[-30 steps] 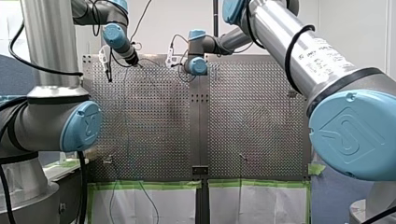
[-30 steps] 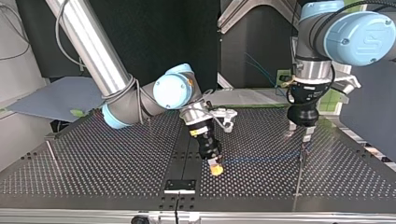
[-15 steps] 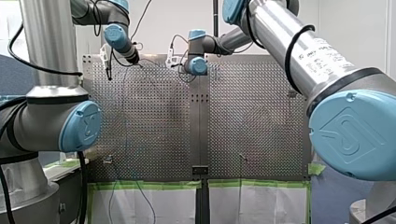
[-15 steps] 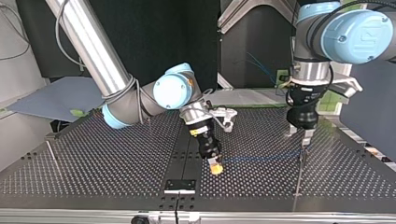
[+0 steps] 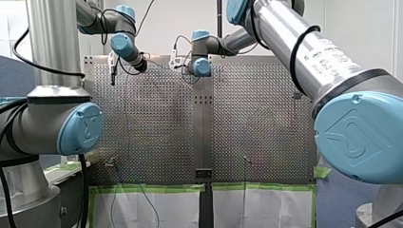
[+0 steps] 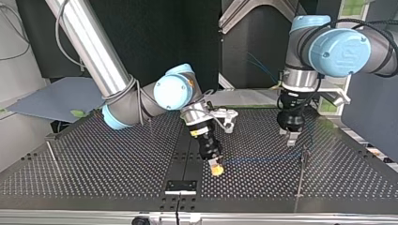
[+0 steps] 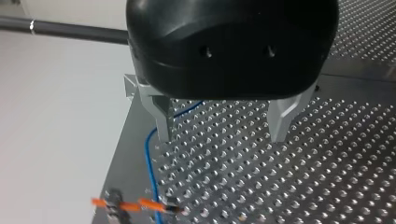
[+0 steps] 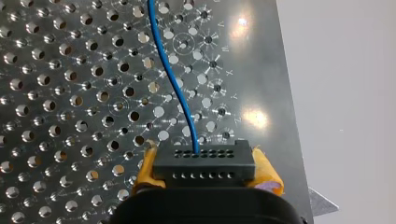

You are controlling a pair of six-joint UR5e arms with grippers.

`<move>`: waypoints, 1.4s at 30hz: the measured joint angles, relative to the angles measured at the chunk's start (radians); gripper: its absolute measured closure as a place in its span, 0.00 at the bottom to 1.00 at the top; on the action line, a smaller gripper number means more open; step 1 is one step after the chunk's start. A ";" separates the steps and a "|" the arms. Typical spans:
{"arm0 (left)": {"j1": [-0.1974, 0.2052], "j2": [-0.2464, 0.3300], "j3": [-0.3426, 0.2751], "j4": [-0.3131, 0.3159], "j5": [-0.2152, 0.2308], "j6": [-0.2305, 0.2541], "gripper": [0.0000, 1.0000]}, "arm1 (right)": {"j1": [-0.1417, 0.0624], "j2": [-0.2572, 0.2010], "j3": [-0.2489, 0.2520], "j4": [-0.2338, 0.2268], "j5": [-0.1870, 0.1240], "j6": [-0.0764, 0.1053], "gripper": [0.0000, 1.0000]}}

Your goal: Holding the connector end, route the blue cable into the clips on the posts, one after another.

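Observation:
My right gripper [image 8: 204, 169] is shut on the black connector [image 8: 204, 161], its yellow pads [image 8: 267, 173] on either side. The blue cable [image 8: 175, 79] leaves the connector over the perforated plate. In the top view my right gripper [image 6: 217, 169] sits low near the plate's middle, and the blue cable [image 6: 263, 160] runs from it to a thin post [image 6: 302, 161] at the view's right. My left gripper [image 6: 291, 139] hangs above the plate just beside that post, apart from it. Its metal fingers [image 7: 163, 122] stand open and empty, with the blue cable [image 7: 149, 161] below them.
An orange-tipped clip [image 7: 135, 205] stands near the plate's edge under my left gripper. Another thin post [image 6: 51, 152] stands at the top view's left. A black bracket [image 6: 180, 186] sits at the plate's near edge. Green tape [image 5: 152, 188] lines the table edge in the front view.
My left gripper has moved off the post at the top view's right, toward the view's middle. My right gripper and the connector have stayed put.

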 joint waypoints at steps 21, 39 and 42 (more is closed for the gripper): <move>-0.055 -0.059 0.103 0.006 -0.063 0.041 0.00 | 0.002 0.001 0.000 -0.001 -0.002 0.001 1.00; -0.063 -0.156 0.255 0.032 -0.128 0.055 0.00 | 0.002 0.001 0.000 -0.001 -0.002 0.005 1.00; -0.063 -0.161 0.260 0.030 -0.130 0.055 0.00 | 0.002 0.001 0.000 0.000 -0.002 0.006 1.00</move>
